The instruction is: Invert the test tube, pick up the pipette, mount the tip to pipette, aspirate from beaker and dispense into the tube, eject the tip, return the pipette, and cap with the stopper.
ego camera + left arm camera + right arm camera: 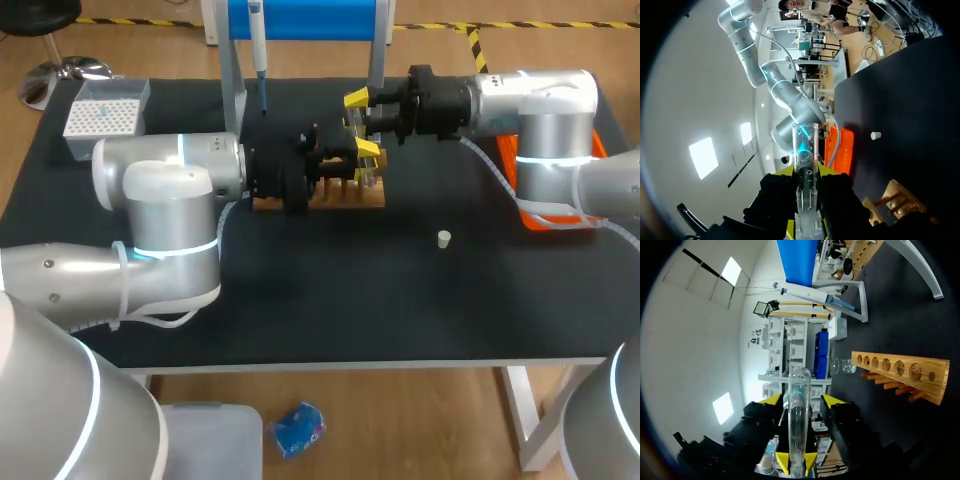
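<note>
A clear glass test tube (805, 142) sticks out ahead of my left gripper (806, 175), whose fingers press on it from both sides. The same tube (799, 390) also runs between the fingers of my right gripper (801, 402), which stand apart from the glass with a gap on each side. In the head view both grippers meet above the wooden rack (335, 198), the left gripper (358, 158) facing the right gripper (360, 108). The blue and white pipette (258, 45) hangs on its stand at the back. A small white stopper (444, 238) lies on the black mat.
A white tip box (105, 112) sits at the back left. An orange tray (545, 215) lies under my right arm. A glass beaker (842, 367) stands beyond the rack (900, 370). The stand's grey legs (232, 90) rise just behind the rack.
</note>
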Motion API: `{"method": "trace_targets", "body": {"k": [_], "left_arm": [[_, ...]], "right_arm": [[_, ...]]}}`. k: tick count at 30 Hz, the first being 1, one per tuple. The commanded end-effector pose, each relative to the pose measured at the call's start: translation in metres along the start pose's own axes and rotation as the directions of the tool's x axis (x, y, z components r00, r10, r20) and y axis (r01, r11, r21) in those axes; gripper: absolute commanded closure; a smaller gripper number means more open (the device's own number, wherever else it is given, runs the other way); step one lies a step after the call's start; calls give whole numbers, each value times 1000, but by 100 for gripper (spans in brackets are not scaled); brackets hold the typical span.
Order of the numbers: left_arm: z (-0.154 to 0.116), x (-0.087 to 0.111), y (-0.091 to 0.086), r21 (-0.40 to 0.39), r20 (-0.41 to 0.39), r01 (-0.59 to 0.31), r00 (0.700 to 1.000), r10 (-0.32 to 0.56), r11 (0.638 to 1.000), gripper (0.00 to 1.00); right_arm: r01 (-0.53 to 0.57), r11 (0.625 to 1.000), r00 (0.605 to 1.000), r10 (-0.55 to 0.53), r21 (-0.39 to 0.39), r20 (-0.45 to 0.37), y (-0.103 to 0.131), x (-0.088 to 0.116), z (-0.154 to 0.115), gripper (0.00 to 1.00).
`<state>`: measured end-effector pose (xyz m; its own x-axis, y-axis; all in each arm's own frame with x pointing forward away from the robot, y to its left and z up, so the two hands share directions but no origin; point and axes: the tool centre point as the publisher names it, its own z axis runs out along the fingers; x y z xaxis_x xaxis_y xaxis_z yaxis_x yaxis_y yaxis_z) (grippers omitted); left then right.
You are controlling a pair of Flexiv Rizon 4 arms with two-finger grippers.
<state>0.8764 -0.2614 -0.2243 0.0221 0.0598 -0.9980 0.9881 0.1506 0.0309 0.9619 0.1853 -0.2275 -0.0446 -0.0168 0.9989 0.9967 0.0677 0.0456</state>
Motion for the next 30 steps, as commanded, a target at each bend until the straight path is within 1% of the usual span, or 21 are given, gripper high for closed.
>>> {"method": "trace_targets", "body": {"k": [1,13,14,17,19,22,23,25,26,27,28,29,30], "left_arm": [[0,0,0,0,0,-2,1000,2,1000,100],[0,0,0,0,0,-2,1000,2,1000,100],[0,0,0,0,0,-2,1000,2,1000,100],[0,0,0,0,0,-2,1000,2,1000,100],[0,0,0,0,0,-2,1000,2,1000,100],[0,0,0,0,0,-2,1000,2,1000,100],[0,0,0,0,0,-2,1000,2,1000,100],[0,0,0,0,0,-2,1000,2,1000,100],[0,0,0,0,0,-2,1000,2,1000,100],[0,0,0,0,0,-2,1000,2,1000,100],[0,0,0,0,0,-2,1000,2,1000,100],[0,0,0,0,0,-2,1000,2,1000,100],[0,0,0,0,0,-2,1000,2,1000,100]], "right_arm": [[2,1000,1000,-2,-3,2,-1,0,0,0],[2,1000,1000,-2,-3,2,-1,0,0,0],[63,998,998,-62,-5,31,-2,3,1,0],[179,984,981,-177,-21,85,-3,8,-7,0],[210,978,974,-208,-18,91,-4,9,-15,0],[337,941,931,-333,-7,149,-8,13,-32,0],[378,926,913,-373,7,165,-9,15,-37,0],[474,881,859,-467,23,211,-12,16,-49,0],[491,871,852,-485,25,198,-13,16,-56,0],[536,844,826,-525,4,204,-14,15,-62,0],[582,813,795,-563,-20,228,-12,15,-69,0],[604,796,779,-585,-22,224,-12,13,-75,0],[674,739,717,-647,-18,259,-12,11,-80,0]]}}
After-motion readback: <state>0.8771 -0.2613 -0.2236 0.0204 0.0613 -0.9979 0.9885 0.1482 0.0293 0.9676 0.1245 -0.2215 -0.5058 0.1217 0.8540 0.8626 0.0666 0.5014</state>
